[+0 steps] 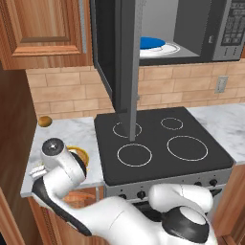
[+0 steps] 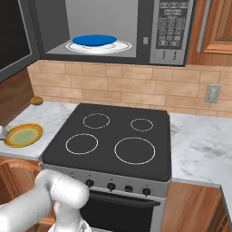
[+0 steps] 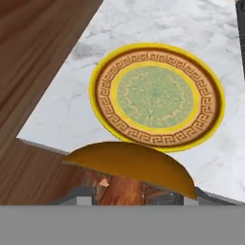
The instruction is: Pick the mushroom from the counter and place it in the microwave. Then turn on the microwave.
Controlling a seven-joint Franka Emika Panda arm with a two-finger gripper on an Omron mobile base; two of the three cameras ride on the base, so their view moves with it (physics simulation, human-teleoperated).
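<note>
Right at the bottom of the hand view, the mushroom (image 3: 129, 165) shows its orange cap between the two finger tips of my gripper (image 3: 136, 198), which is shut on it. It hangs over the near rim of a yellow-rimmed patterned plate (image 3: 155, 95) on the white marble counter (image 3: 158, 28), close to the counter's front edge. From the left base view, my hand (image 1: 52, 149) is low at the left end of the counter (image 1: 81, 131), beside the plate (image 1: 80, 152). Up above the stove, the microwave (image 2: 108, 27) stands with its door (image 1: 127, 62) swung open.
A blue dish (image 2: 95, 41) lies on the white turntable inside the microwave, and the keypad (image 2: 171, 27) is to its right. A black stovetop (image 2: 113, 136) sits right of the plate (image 2: 23, 135). A golden-brown ball (image 2: 36, 100) rests by the back wall. A wooden panel (image 3: 33, 57) borders the counter.
</note>
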